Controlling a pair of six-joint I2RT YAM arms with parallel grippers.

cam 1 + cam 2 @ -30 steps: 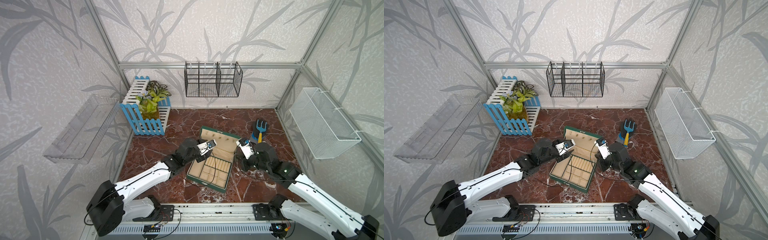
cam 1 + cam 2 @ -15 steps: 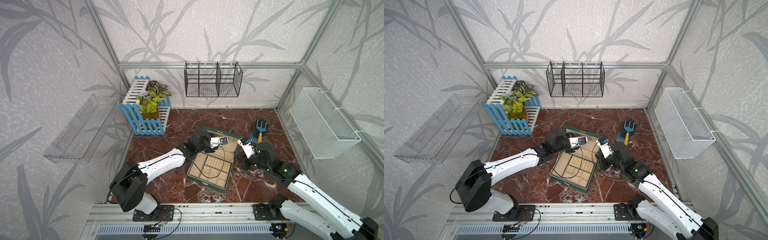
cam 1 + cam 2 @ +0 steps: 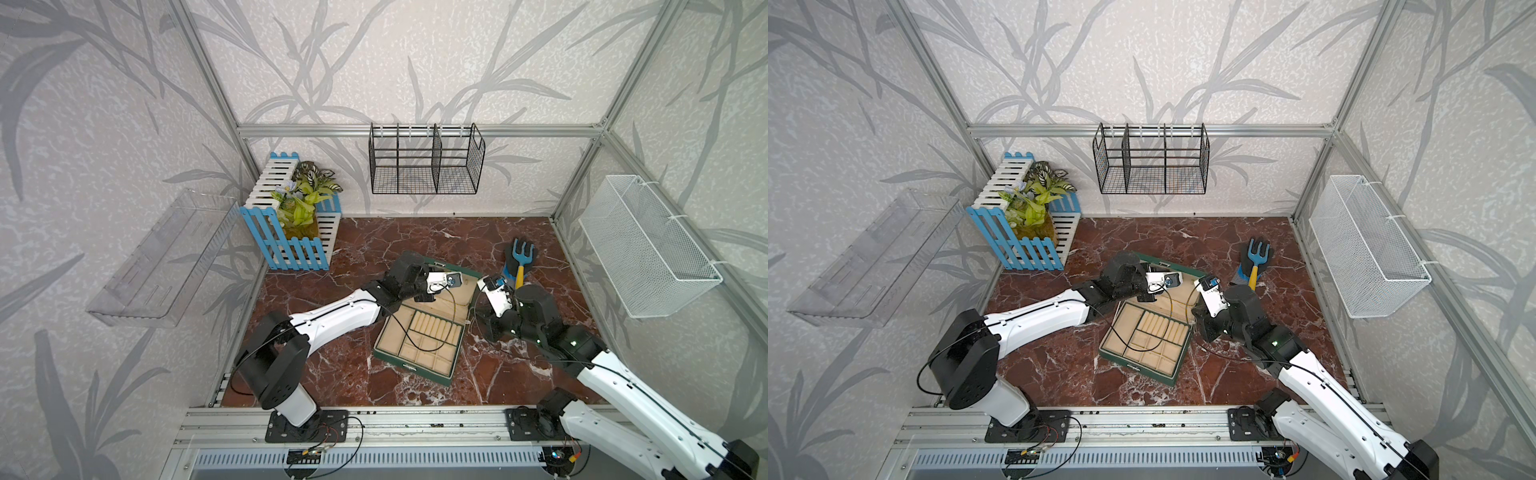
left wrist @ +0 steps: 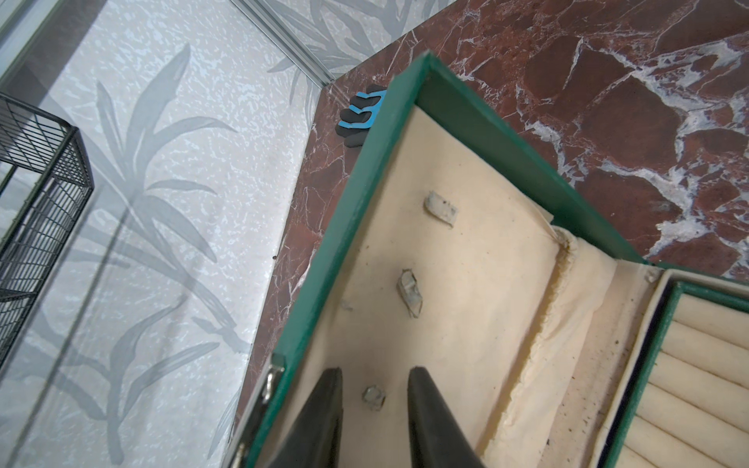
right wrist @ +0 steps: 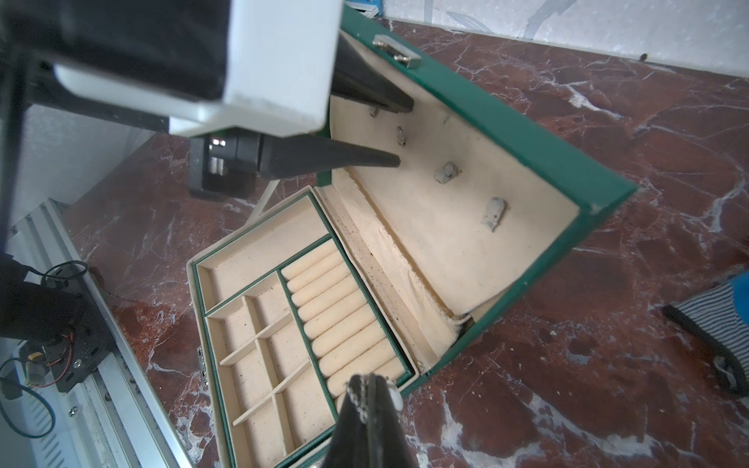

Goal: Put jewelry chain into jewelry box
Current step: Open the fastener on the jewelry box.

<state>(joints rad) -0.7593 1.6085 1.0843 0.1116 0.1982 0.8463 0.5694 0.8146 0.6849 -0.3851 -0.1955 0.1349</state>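
Jewelry box [image 5: 506,129]: dark green, beige-lined, lid open and tilted back. Jewelry chain [image 5: 358,395]: thin, silvery, pinched in right gripper [image 5: 371,383] over box's near corner.

We see L gripper [image 3: 459,289] over jewelry box [image 3: 419,361] lid; R gripper [image 3: 471,320] tips just beside box's hinge corner; rake [image 3: 521,251] beyond both.

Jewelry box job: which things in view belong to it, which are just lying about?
Job: jewelry chain, in the shut right claw; jewelry box, open; left claw, open, at its lid.
Lying about: fence planter, black wire basket, white mesh basket, clear shelf, garden fork.
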